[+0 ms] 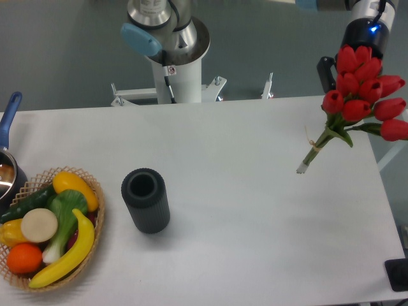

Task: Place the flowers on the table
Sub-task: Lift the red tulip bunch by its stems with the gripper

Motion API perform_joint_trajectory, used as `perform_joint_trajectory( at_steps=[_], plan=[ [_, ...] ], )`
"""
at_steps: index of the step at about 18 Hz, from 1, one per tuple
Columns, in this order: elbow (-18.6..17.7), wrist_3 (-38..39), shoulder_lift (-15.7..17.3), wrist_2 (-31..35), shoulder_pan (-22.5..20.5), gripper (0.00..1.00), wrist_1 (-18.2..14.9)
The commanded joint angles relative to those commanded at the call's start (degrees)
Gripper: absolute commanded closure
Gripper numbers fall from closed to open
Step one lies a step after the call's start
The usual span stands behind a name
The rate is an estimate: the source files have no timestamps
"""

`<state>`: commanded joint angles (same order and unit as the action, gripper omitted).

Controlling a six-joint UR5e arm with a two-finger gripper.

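**Tulips held over the table's far right corner**

The white table [255,210] fills most of the view, its left edge cut off by the frame. My arm's base column [172,70] stands behind the far edge; a small label on it is too small to read.

At the near left corner a wicker basket [97,223] holds a banana, an orange, a yellow pepper, a cucumber and other vegetables. Just beyond it, a pot with a blue handle [9,115] is cut off by the left edge.

A dark ribbed cylinder [146,199] stands open-topped left of the table's middle, well apart from the basket.

The flowers [364,89], red tulips tied with string, hang tilted at the far right corner, stem ends pointing down-left over the table. I cannot tell whether they touch it.

My gripper [347,71] sits behind the blooms, which hide the fingers; I cannot tell how far they are spread, nor how they hold the stems.
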<state>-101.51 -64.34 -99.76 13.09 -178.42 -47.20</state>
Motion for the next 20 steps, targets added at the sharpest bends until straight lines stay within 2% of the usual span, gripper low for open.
perform_joint_trajectory(
  at_steps=[8,13,16,18,20],
  plan=[
    [0.2,-0.2,0.8,2.4,0.1,0.79,-0.1],
    [0.9,0.7,3.4,19.0,3.3,0.79,-0.4],
    [1.8,3.2,5.8,34.4,7.1,0.78,-0.6],
    [2.3,3.0,5.3,42.7,10.6,0.78,-0.5],
    [1.9,2.9,5.0,48.1,12.6,0.78,-0.4]
  ],
)
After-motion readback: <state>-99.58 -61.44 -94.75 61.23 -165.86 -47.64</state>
